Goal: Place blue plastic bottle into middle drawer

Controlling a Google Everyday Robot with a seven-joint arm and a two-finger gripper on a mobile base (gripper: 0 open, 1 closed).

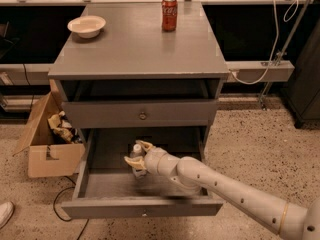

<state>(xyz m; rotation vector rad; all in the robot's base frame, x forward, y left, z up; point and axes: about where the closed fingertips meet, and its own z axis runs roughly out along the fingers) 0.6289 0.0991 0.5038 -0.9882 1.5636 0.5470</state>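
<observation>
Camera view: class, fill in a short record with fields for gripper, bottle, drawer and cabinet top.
gripper: inside the open drawer, open around the bottle
blue plastic bottle: upright, cap up, at the drawer's middle
middle drawer: pulled out
cabinet top: red can at the back, white bowl at the left

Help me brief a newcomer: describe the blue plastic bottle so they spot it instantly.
Start at the grey cabinet; its middle drawer is pulled open near the floor. Inside, the gripper is open around the upright blue plastic bottle. Unlike the red can on top, it is clear, white-capped.
</observation>
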